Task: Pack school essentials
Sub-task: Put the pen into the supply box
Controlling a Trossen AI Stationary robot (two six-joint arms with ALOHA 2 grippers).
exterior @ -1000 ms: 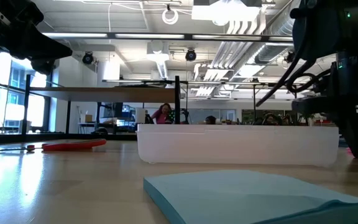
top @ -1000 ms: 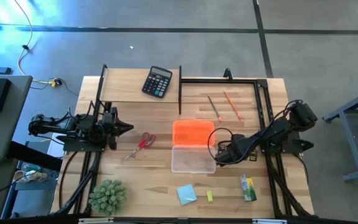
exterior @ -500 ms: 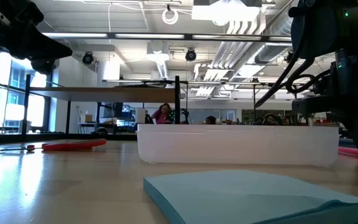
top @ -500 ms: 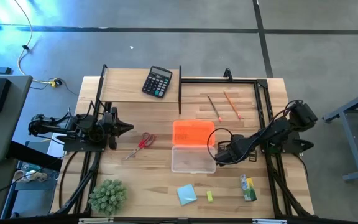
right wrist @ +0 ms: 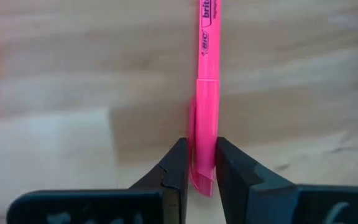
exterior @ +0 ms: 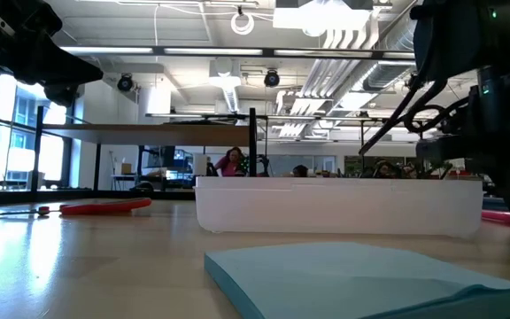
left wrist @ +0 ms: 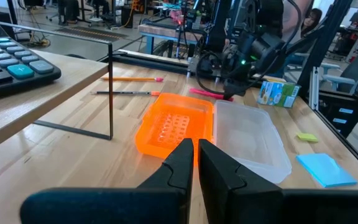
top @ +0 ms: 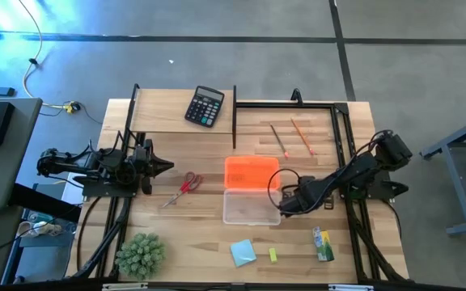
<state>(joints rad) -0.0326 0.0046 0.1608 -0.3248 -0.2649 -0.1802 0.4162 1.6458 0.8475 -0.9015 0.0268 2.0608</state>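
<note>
Two arms: one at each side of a pale wooden worktop [top: 209, 234], left to right below.
Left end effector [top: 167, 166]: held at the worktop's left edge, fingers together, nothing between them.
Spiky green plant [top: 140, 255]: near-left corner of the worktop.
Red-handled scissors [top: 186, 185]: flat on the wood just beside the left end effector's tip.
Black calculator [top: 205, 106]: far edge, on a slightly raised board.
Orange lid [top: 251, 172]: flat at the centre, its near edge touching the clear tray.
Clear tray [top: 251, 207]: just nearer than the lid; nothing shows inside it.
Light-blue square notepad [top: 243, 253]: near edge, below the tray.
Tiny yellow block [top: 272, 255]: just beside the notepad.
Two thin wooden pencils [top: 292, 137]: side by side on the far right part.
Right end effector [top: 280, 199]: low at the tray's right end, fingers clamped on the pink pen [right wrist: 206, 106], which lies along the wood.
Green-yellow packet [top: 323, 243]: near-right corner.
Surface: light planks, black frame rails at the sides and back.
Room: grey floor around; beyond, an open hall with ceiling ducts, strip lights, benches and seated people.
</note>
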